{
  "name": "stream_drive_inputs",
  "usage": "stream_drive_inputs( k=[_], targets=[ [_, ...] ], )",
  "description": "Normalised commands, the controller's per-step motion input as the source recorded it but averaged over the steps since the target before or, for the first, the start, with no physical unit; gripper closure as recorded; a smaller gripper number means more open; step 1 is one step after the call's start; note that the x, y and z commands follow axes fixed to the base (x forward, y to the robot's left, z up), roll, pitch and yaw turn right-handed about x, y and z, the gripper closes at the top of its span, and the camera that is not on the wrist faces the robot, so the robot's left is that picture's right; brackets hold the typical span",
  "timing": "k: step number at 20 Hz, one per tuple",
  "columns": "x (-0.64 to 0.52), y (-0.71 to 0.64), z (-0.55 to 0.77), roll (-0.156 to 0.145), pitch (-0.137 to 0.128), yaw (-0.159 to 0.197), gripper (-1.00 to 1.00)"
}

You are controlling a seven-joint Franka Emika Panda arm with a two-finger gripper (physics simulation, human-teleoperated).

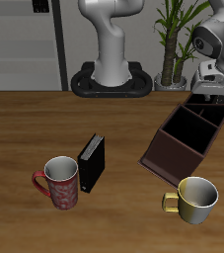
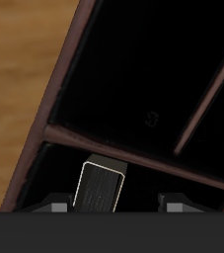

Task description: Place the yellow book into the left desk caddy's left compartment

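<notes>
The yellow book [image 2: 102,186], grey-tan, stands on end in the wrist view inside a compartment of the left desk caddy [image 2: 54,109], just past a thin divider. My gripper [image 2: 112,206] is open. Its fingertips [image 2: 56,206] sit on either side of the book with a clear gap to it only on the right side. In the exterior view the gripper [image 1: 210,87] hangs over the farther-back end of the dark brown caddy [image 1: 173,148], and the book is hidden there.
A black book [image 1: 92,161] stands beside a red mug [image 1: 59,183] nearer the table's front edge. A pale yellow mug [image 1: 194,198] sits in front of the caddy. A potted plant [image 1: 173,40] and the robot base [image 1: 112,79] are at the back.
</notes>
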Motion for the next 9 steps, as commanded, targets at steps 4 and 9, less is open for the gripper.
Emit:
stream_drive_inputs(
  k=[4,9],
  targets=[
    [0.0,-0.01,0.07,-0.003,-0.009,-0.006,-1.0],
    [-0.01,-0.05,0.05,-0.002,-0.008,0.003,-1.0]
  ],
)
